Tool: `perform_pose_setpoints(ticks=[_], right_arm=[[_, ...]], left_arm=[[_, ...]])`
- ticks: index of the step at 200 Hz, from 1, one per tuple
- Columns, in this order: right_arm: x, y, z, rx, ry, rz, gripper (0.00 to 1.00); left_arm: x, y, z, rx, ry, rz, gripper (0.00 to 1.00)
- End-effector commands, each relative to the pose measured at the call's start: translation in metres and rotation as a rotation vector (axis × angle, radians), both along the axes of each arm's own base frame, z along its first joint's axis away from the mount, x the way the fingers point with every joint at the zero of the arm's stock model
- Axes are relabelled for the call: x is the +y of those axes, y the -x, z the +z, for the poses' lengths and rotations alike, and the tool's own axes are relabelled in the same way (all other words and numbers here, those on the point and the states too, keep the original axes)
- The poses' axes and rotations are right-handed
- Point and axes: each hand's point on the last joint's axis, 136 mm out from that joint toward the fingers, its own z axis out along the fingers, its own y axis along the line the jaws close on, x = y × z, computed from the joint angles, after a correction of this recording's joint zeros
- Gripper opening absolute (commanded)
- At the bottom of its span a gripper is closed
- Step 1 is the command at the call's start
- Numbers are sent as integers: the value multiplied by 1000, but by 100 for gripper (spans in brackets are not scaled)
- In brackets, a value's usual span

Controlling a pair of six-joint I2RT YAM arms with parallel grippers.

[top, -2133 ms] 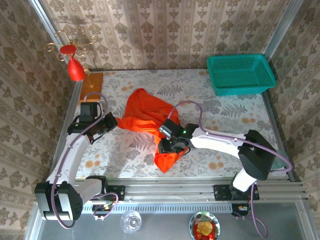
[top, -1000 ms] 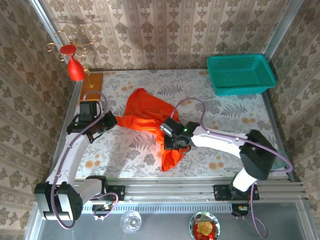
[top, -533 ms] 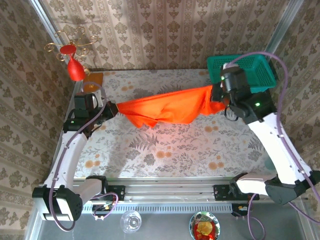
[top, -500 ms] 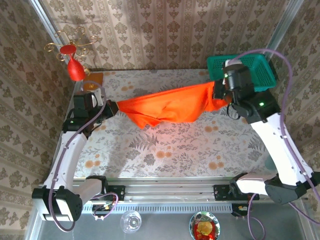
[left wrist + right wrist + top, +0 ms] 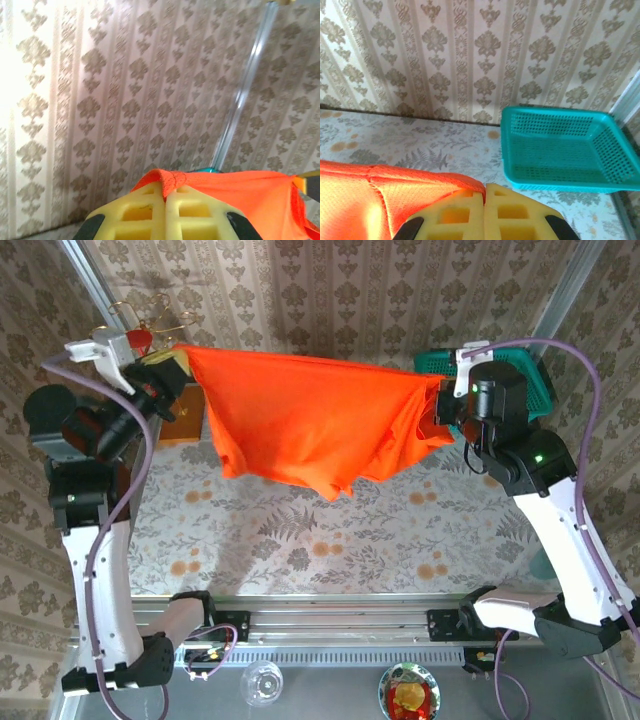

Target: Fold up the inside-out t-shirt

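Down front, the floral table (image 5: 330,540) shows beneath the cloth. Above it, the inside-out t-shirt (image 5: 300,415) hangs spread in the air, well off the surface and stretched between both arms. The left gripper (image 5: 165,192) is clamped on one top corner, and the right gripper (image 5: 485,190) pinches tight on the other. Behind them, the teal basket (image 5: 560,186) sits by the wallpapered wall (image 5: 445,50).
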Motion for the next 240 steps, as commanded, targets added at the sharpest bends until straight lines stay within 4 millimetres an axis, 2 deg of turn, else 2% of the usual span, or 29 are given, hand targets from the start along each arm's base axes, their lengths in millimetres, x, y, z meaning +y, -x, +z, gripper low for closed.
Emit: perform_pose_setpoints(ticks=[1,11,23,31,41,50,56,73,84,91,97,105,116,129,143,157,183,196,211,223,231,240], right_arm=[[-69,37,70,-206,60,-280,0],[-96,62,103,-307,80,-405,0],[-117,89,136,-405,93,-499,0],[-121,98,147,-439,88,-506,0],[-112,96,149,-449,69,-445,0],[-96,85,141,-432,32,-350,0],[-82,74,126,-388,20,-280,0],[-45,43,85,-282,-34,-124,0],[-33,29,64,-215,-54,-89,0],[-31,24,58,-192,-57,-90,0],[-30,22,56,-185,-58,-94,0],[-30,22,58,-195,-64,-94,0],[-26,24,66,-216,-79,-61,0],[-10,25,75,-222,-107,29,0],[8,27,86,-231,-158,132,0],[21,30,103,-259,-224,204,0],[43,40,135,-326,-337,343,0],[51,44,143,-347,-380,391,0],[54,46,138,-330,-397,409,0],[53,43,123,-299,-393,391,0],[51,40,104,-259,-392,368,0],[50,35,68,-182,-387,340,0]], left_arm=[[11,-39,-48,129,13,44,0],[14,-51,-83,188,9,60,0],[20,-62,-122,254,19,102,0],[22,-66,-139,285,29,111,0],[21,-67,-146,299,39,100,0],[19,-65,-133,273,46,88,0],[14,-58,-117,240,45,52,0],[6,-30,-48,75,36,-4,0],[-2,-5,-11,-53,22,-59,0],[-5,4,0,-104,20,-77,0],[-6,6,0,-121,23,-80,0],[-8,0,-10,-98,32,-85,0],[-12,-18,-40,0,48,-102,0],[-23,-33,-76,106,58,-143,0],[-35,-38,-103,168,65,-155,0],[-46,-38,-119,191,52,-158,0],[-59,-34,-130,218,8,-167,12],[-63,-31,-136,234,-18,-175,18],[-60,-34,-144,261,-40,-135,24],[-58,-35,-155,296,-56,-111,27],[-56,-35,-161,313,-64,-92,28],[-52,-35,-169,338,-71,-67,28]])
